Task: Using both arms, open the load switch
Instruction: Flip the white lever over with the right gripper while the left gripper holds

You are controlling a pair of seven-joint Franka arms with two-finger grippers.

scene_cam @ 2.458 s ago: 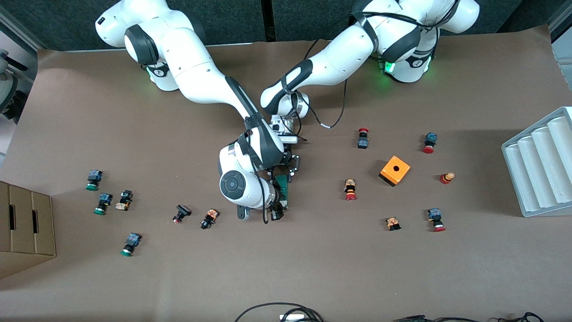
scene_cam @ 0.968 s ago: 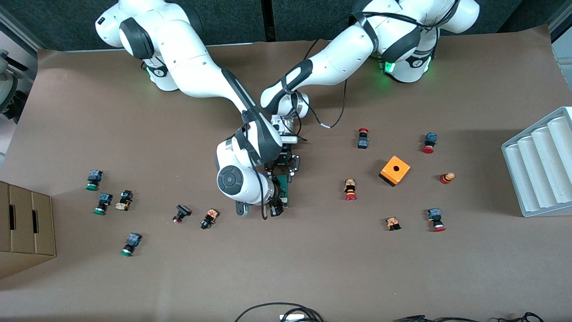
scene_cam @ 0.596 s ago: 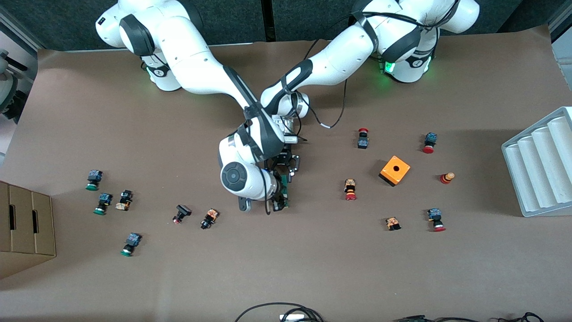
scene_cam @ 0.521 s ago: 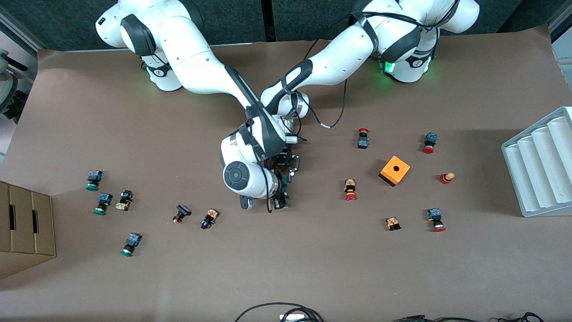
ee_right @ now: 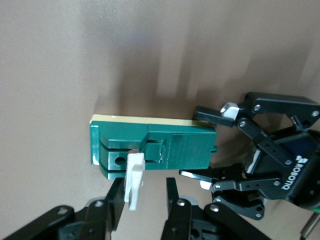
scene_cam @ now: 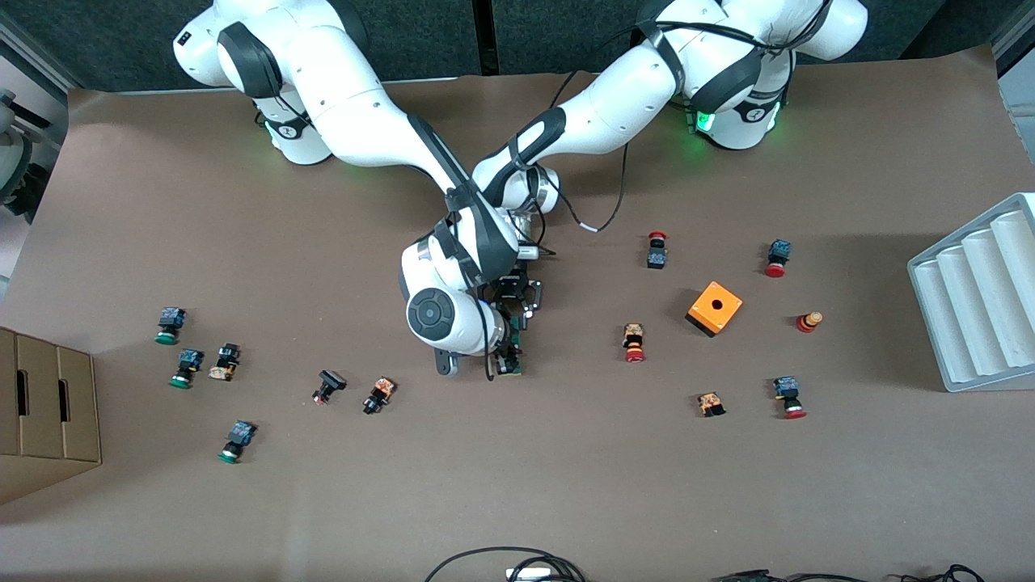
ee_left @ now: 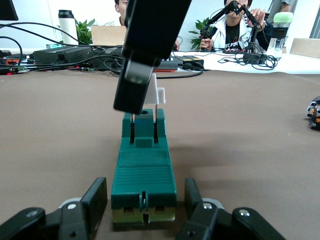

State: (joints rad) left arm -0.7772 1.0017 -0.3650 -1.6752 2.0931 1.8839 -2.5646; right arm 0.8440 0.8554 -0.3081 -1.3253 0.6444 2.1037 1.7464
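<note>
The load switch (scene_cam: 511, 339), a dark-green bar, lies on the table's middle with its length running from the robots toward the front camera. My left gripper (scene_cam: 517, 301) is open around the end nearer the robots, one finger on each long side (ee_left: 146, 190). At the other end my right gripper (scene_cam: 505, 364) comes down from above. Its jaws stand a little apart (ee_right: 145, 182). The switch's white block piece (ee_right: 135, 180) stands raised off the green body (ee_right: 165, 145) and rests against one finger, with a gap to the other. Two thin prongs run from the white piece (ee_left: 159, 94) down into the body (ee_left: 143, 167).
An orange cube box (scene_cam: 715, 308) and several push buttons (scene_cam: 634, 343) lie toward the left arm's end, more buttons (scene_cam: 378, 395) toward the right arm's end. A white ribbed tray (scene_cam: 974, 303) and a cardboard box (scene_cam: 44, 404) sit at the table's two ends.
My right wrist has shifted along the switch toward the left gripper, and its fingers now sit closer to the switch's middle. The left gripper and the green body have stayed put.
</note>
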